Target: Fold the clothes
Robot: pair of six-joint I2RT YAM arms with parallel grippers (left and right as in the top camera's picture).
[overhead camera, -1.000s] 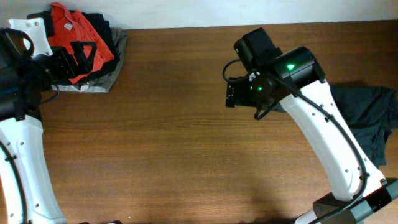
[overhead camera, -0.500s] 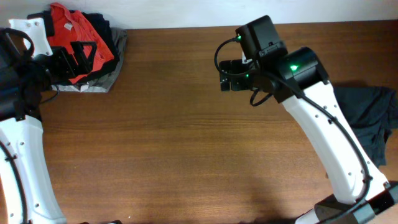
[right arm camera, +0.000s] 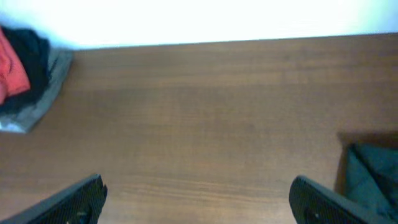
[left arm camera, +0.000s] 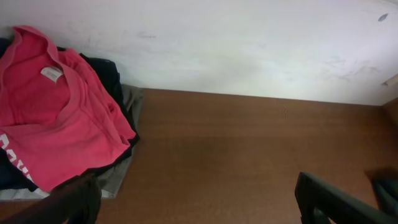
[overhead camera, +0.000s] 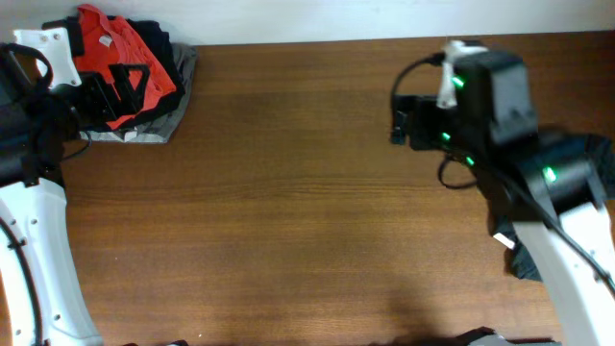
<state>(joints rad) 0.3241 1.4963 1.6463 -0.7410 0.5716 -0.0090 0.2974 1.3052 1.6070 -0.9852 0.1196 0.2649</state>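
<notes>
The red-orange short-sleeved cotton T-shirt (left arm camera: 56, 124) lies folded on top of a stack of dark and grey garments (left arm camera: 115, 81). It sits just ahead of the left gripper (left arm camera: 198, 193), off toward the finger on the left of its wrist view. Those jaws are spread wide with nothing between them; can't tell if that finger touches the stack. The right gripper (right arm camera: 196, 183) is gaping and empty too. The stack is far ahead of it across the brown wooden table (overhead camera: 288, 211), and a charcoal garment (right arm camera: 373, 174) is close by the finger on the right of its view.

My read: it's light, limp cotton, so it'll sag and bunch once lifted and may drag the stuff underneath along. I'd pinch just the top layer up by the collar with the white tag (left arm camera: 53, 73), the part farthest ahead of the left gripper. Then pull it onto bare wood before folding anything.
</notes>
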